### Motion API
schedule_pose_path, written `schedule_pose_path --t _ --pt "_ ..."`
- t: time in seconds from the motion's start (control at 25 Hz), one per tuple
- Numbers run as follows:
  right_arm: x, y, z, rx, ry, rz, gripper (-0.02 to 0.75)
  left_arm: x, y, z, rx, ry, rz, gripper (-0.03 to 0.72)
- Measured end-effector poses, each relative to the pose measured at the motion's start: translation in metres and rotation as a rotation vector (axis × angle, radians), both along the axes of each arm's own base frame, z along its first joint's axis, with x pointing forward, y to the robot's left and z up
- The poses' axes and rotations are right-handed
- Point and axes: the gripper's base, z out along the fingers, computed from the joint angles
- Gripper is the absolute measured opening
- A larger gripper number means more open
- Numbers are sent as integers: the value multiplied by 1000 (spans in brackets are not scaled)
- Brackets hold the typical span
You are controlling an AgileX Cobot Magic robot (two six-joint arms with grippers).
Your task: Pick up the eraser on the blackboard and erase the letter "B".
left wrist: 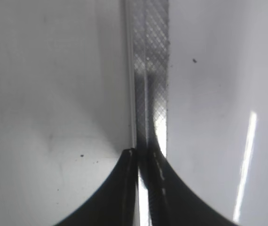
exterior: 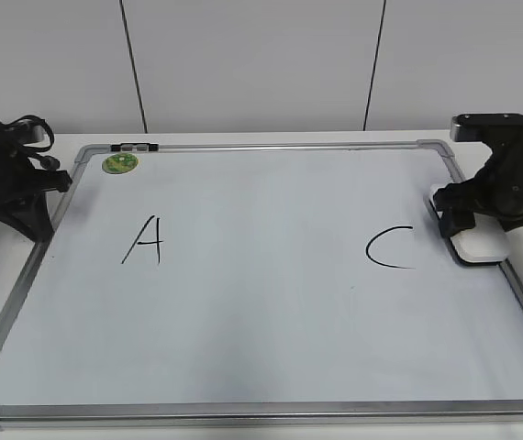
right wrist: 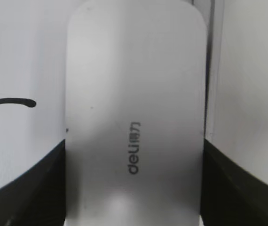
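The blackboard (exterior: 261,312) is a white board with a silver frame, lying flat. A black "A" (exterior: 144,240) and a black "C" (exterior: 388,247) are written on it. No letter "B" shows; the surface between them is plain white. The white eraser (exterior: 480,244) lies at the board's right edge, beside the "C". My right gripper (exterior: 468,227) is shut on it. In the right wrist view the eraser (right wrist: 134,103) fills the space between the black fingers (right wrist: 133,143). My left gripper (exterior: 34,220) is shut and empty over the left frame (left wrist: 150,70), seen close in the left wrist view (left wrist: 143,153).
A small round green magnet (exterior: 120,163) sits at the board's far left corner, next to a dark clip on the top frame (exterior: 138,146). The end of the "C" stroke (right wrist: 11,101) shows left of the eraser. A white panelled wall stands behind the table.
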Motion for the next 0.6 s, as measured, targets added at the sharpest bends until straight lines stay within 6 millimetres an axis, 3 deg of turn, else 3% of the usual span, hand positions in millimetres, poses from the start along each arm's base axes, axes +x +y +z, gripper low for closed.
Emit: schedule_pose_path --t 0.44,0.6 --pt "0 0 -1 3 1 -5 617 0 0 0 0 0 0 47" --pt "-4 -1 13 4 -7 -5 617 1 0 1 2 -4 -1 60"
